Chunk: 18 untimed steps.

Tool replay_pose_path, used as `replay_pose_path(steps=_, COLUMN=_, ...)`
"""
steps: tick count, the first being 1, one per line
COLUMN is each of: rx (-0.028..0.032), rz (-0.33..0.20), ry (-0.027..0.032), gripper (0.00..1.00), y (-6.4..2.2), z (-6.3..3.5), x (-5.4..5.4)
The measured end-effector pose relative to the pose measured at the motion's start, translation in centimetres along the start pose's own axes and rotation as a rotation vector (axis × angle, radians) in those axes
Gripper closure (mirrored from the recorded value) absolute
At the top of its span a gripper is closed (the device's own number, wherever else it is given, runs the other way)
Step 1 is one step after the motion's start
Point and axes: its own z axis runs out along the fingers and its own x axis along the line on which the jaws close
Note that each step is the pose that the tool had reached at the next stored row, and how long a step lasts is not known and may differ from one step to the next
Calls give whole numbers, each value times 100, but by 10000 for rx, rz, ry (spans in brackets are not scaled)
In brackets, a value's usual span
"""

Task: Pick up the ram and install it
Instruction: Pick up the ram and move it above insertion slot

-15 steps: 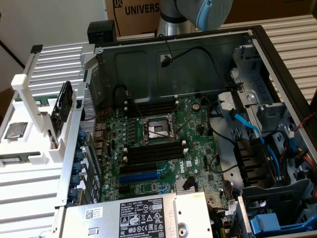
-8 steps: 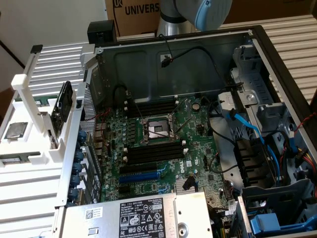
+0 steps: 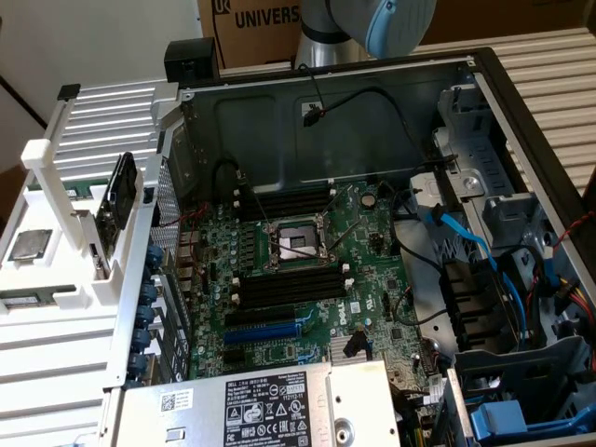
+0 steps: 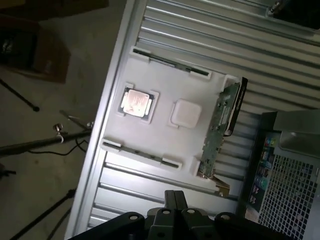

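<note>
- pincer (image 4: 172, 194) fingers pressed together, nothing between them
- it hangs above the slatted metal surface (image 4: 225, 35), beside the edge of the white holder (image 4: 165, 135), touching nothing
- ram (image 4: 142, 154) sits edge-up in a slot along the holder's rim, seen as a thin dark strip; of the holder's parts it is the one nearest the pincer
- second stick (image 4: 171, 63) sits the same way in the slot on the opposite rim
- CPU (image 4: 136, 102) lies flat in a recess between the two sticks, with a tall white square-topped post (image 4: 186, 112) just beside it
- green card (image 4: 216, 135) stands upright at the holder's end that faces the case, with a black part on one side
- exterior view: holder at 9 o'clock of the open computer case (image 3: 279, 112), arm (image 3: 396, 23) at 12 o'clock above the case's back wall
- motherboard (image 3: 368, 270) lies flat inside the case; long black slots (image 3: 289, 287) with white end clips run at 12 and 6 o'clock of the central socket
- blue slot (image 3: 265, 331) at 6 o'clock of the nearer black slots
- ram is well apart from the motherboard, outside the case
</note>
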Motion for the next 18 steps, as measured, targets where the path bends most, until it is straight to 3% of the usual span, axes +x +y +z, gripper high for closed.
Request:
replay_pose_path(steps=3, rx=-10, rz=-539, ry=-4, gripper=90, y=0, z=8, x=0)
replay_pose_path(steps=9, rx=-39, rz=-2185, ry=-13, gripper=90, y=0, z=54, x=1)
replay_pose_path(steps=18, rx=-68, rz=-3820, ry=-24, gripper=90, y=1, z=94, x=2)
